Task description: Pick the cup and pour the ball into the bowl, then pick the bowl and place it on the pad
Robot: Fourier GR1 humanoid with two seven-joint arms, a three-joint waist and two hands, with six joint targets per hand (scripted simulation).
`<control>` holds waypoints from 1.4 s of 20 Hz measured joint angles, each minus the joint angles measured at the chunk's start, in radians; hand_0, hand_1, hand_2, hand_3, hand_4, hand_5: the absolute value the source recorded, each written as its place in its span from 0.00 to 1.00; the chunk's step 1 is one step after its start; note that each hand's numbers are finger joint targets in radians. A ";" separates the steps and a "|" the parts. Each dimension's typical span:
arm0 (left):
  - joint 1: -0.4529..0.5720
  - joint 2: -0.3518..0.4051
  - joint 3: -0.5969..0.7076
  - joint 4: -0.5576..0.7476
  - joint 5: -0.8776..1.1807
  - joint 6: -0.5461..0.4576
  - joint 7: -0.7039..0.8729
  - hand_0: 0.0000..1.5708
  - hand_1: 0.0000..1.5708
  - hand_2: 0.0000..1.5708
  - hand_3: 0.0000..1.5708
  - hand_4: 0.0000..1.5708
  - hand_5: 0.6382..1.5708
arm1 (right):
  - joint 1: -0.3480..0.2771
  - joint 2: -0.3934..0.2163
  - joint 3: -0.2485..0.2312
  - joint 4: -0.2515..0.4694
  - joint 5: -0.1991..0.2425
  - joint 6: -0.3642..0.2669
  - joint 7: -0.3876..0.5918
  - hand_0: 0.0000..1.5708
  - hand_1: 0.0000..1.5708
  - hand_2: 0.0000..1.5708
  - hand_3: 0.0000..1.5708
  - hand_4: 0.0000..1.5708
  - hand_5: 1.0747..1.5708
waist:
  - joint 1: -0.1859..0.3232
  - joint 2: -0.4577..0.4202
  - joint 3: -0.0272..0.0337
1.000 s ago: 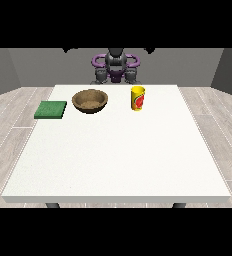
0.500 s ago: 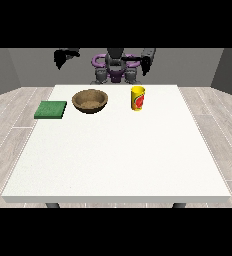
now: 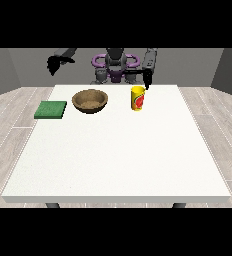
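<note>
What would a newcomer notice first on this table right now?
The yellow cup with its red mark stands out, upright at the far side of the white table, with the hand at the view's right just above it. Left of it sit the brown bowl and the green pad.

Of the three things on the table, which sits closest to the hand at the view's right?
The yellow cup: that hand hangs just above and behind it. The wooden bowl and green pad lie further toward the view's left.

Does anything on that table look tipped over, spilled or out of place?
Nothing stands out. The yellow cup stands upright, the wooden bowl sits level beside it, and the green pad lies flat near the table's edge.
</note>
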 measured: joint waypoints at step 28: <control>-0.321 0.059 0.056 0.592 -0.263 0.362 -0.104 0.84 0.84 1.00 1.00 0.78 0.98 | -0.098 -0.184 -0.131 0.172 -0.156 0.167 0.080 0.00 0.00 0.00 0.00 0.33 1.00 | -0.090 -0.038 0.0021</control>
